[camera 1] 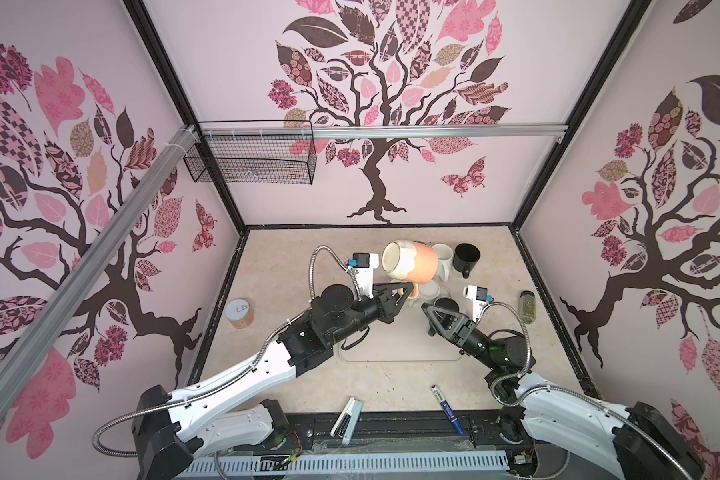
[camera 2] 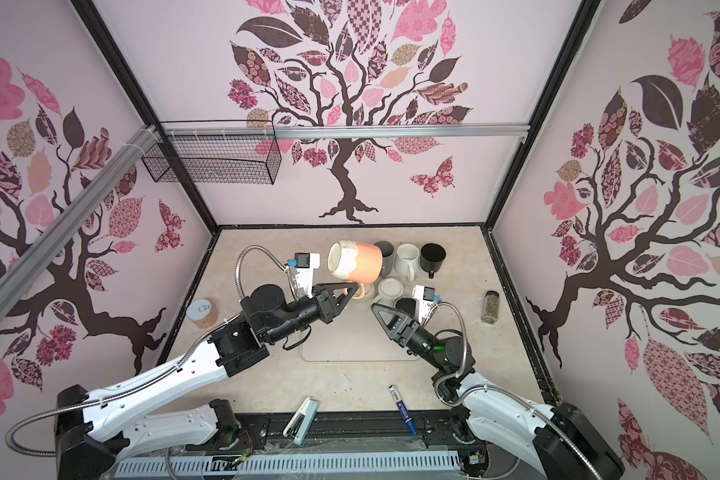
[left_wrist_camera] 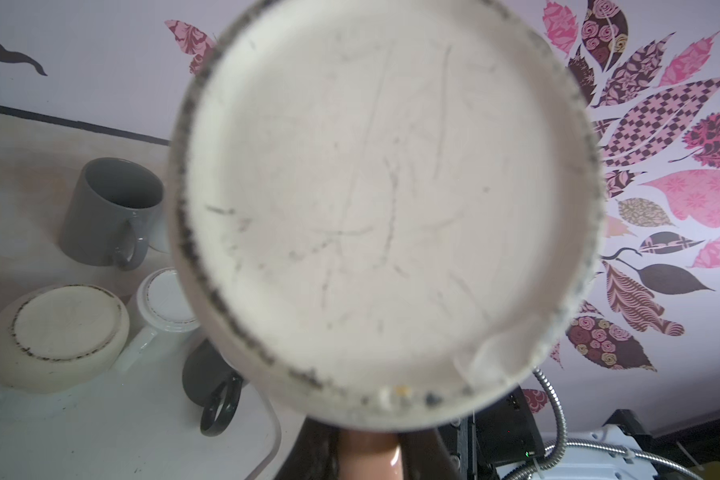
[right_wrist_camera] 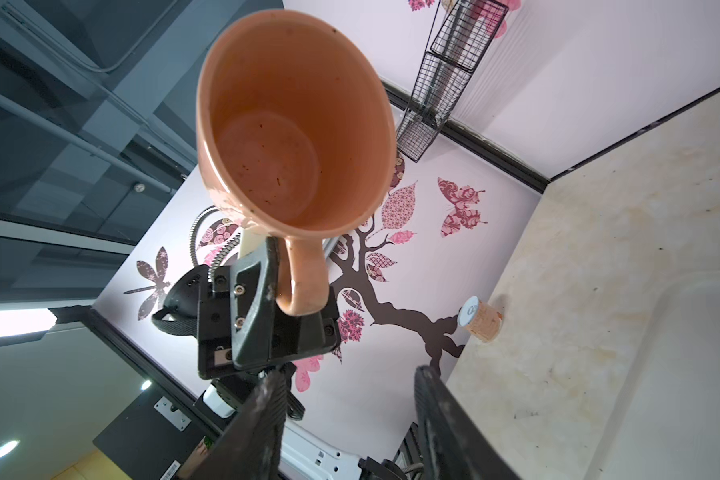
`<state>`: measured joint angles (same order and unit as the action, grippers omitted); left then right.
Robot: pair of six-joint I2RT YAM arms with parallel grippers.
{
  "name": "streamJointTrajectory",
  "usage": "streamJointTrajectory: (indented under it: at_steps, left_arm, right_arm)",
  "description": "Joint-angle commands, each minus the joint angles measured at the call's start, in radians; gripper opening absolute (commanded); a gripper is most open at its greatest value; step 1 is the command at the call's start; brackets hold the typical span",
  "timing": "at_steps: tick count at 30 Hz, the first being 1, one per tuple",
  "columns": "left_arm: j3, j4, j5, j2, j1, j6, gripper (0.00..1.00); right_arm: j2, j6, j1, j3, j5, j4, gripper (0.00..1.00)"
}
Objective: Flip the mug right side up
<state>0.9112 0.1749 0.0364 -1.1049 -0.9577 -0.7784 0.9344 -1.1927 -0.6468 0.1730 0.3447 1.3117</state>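
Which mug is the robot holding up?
Look at the back of the table, where the mugs crowd together. Above them, the left tool grips one mug by its handle. It alone is orange, lying sideways in the air.

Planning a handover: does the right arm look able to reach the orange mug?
Probably yes: the right arm has jaws open near the orange mug, mouth facing them, nothing between. Left arm holds the handle.

Glossy orange-glazed ceramic mug (right_wrist_camera: 292,124), base unglazed matt, scuffed; table (camera 1: 391,382) matt stone-look
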Motion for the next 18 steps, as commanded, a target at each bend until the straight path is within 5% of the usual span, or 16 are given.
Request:
streamJointTrajectory:
  at_steps: [1, 18]
  left_arm:
    - [-0.017, 0.214, 0.036, 0.008, 0.005, -0.028, 0.00]
    - [-0.018, 0.206, 0.080, 0.022, 0.005, -0.013, 0.00]
  right_arm:
    - [0.035, -0.039, -0.003, 0.068, 0.006, 0.133, 0.53]
    - [0.176, -0.073, -0.003, 0.186, 0.121, 0.190, 0.44]
